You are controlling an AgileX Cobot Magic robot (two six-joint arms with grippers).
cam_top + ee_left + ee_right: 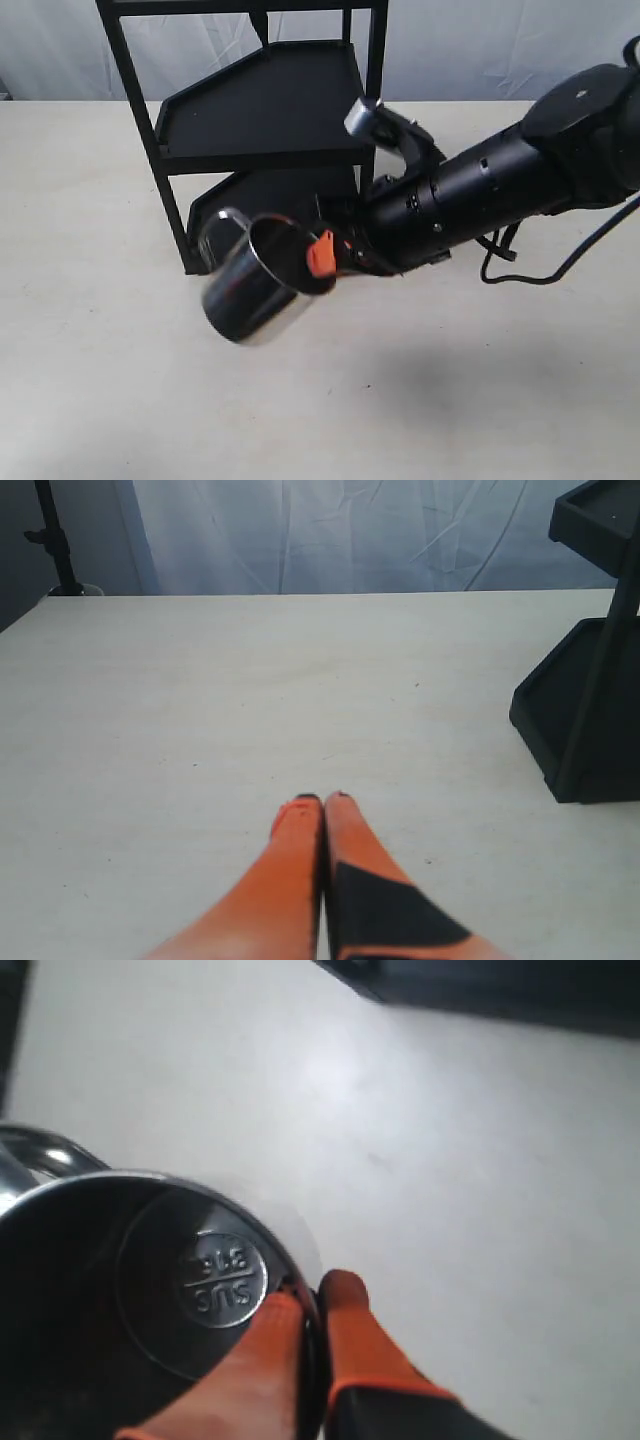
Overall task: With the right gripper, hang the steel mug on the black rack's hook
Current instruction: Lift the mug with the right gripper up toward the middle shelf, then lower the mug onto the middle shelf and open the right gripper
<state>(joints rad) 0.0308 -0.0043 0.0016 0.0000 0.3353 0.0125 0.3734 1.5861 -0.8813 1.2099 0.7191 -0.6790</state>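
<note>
The steel mug [255,280] hangs in the air, tilted on its side, in front of the black rack [262,110]. Its looped handle [225,215] points up toward the rack's lower shelf. My right gripper [322,255] is shut on the mug's rim, one orange finger inside and one outside. In the right wrist view the mug [130,1290] shows its stamped bottom, with the right gripper [312,1305] pinching the wall. My left gripper [322,805] is shut on nothing, low over the bare table. A hook at the top of the rack can be made out.
The rack's lower tray [580,720] stands to the side in the left wrist view. A black cable [540,265] trails from the right arm over the table. A dark stand [55,540] rises at the table's far corner.
</note>
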